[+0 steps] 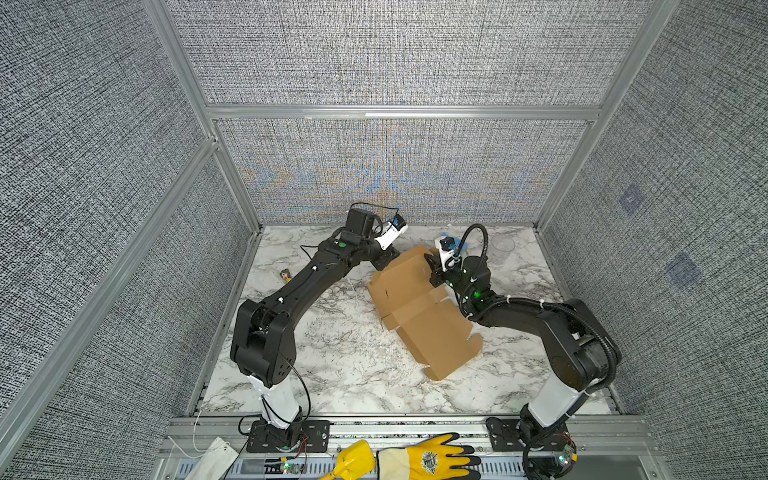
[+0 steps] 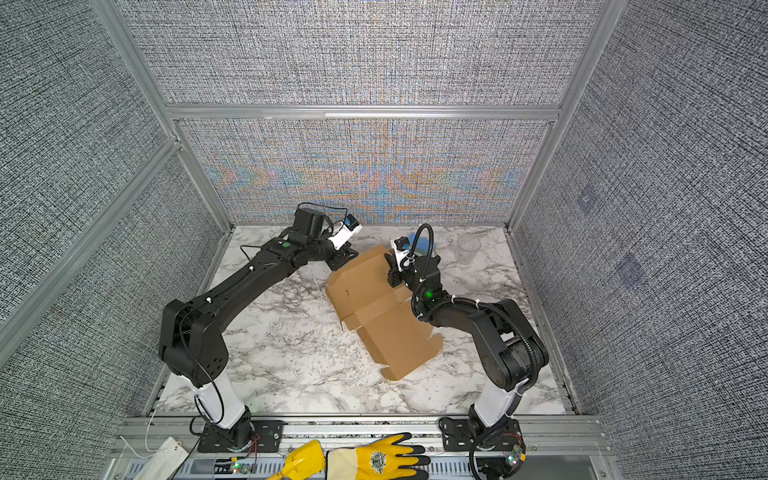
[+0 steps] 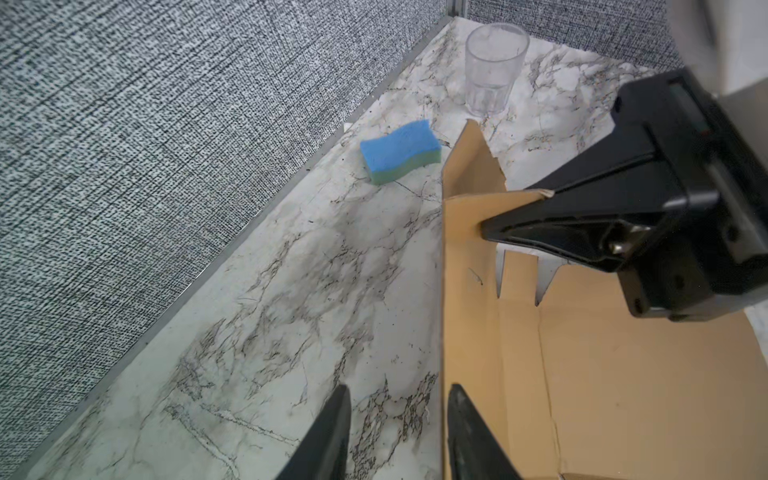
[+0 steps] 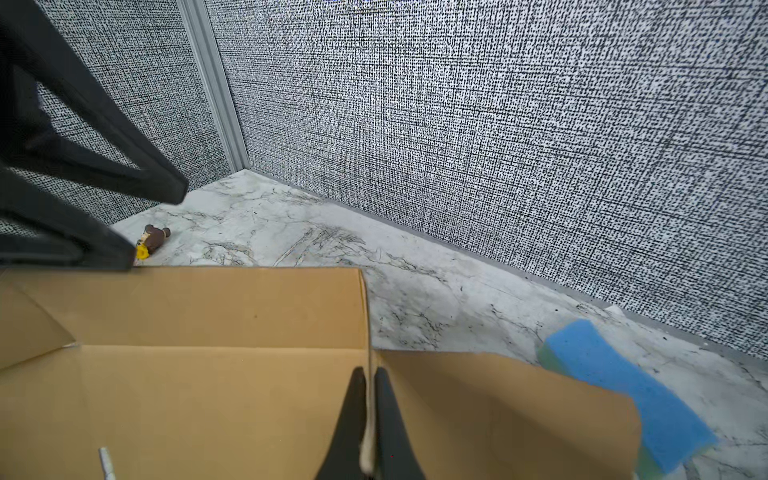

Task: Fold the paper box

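R pincer (image 4: 369, 374) clamped on a raised flap of paper box (image 1: 415, 316). L pincer (image 3: 399, 388) spread apart, above its far-left wall.

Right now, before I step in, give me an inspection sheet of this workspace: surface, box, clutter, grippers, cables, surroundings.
Surface: marble-look table, scuffed.
Job's things: cardboard box, far walls raised, near panels flat.
Clutter: blue sponge, clear cup, small brown toy; yellow glove on the front rail.
Grippers: right gripper, fingers shut on a box wall; left gripper, fingers open above another wall.
Cables: ribbed hose along the right arm; thin black cables loop off both arms.
Surroundings: grey woven walls, aluminium frame.
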`<action>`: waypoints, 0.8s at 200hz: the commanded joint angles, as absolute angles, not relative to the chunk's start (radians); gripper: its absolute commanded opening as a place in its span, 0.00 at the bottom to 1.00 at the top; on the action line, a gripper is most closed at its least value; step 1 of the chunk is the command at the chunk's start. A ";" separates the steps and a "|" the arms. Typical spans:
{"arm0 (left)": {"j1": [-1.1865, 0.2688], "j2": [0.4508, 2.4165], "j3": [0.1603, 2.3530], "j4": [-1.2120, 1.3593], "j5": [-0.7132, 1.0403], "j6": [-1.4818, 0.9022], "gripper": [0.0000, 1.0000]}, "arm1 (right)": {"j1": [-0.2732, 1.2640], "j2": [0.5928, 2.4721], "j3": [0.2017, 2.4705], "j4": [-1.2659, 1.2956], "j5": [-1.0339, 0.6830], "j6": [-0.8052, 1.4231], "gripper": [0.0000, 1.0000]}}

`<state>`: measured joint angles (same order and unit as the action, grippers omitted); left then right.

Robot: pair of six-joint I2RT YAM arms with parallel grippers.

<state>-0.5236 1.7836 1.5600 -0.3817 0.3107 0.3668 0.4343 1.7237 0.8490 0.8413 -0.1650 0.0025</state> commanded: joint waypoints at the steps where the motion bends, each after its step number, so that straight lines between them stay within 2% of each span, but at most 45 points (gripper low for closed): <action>1: -0.554 1.804 1.572 -0.410 0.241 0.389 0.41 | 0.433 1.719 0.848 0.882 -0.170 0.017 0.00; 30: -0.595 1.847 1.613 -0.435 0.191 0.387 0.39 | 0.434 1.715 0.845 0.882 -0.172 0.020 0.00; 91: -0.634 1.875 1.647 -0.448 0.062 0.369 0.18 | 0.433 1.704 0.839 0.870 -0.154 0.023 0.00; 160: -0.645 1.838 1.606 -0.485 0.019 0.356 0.17 | 0.431 1.712 0.842 0.861 -0.146 0.034 0.00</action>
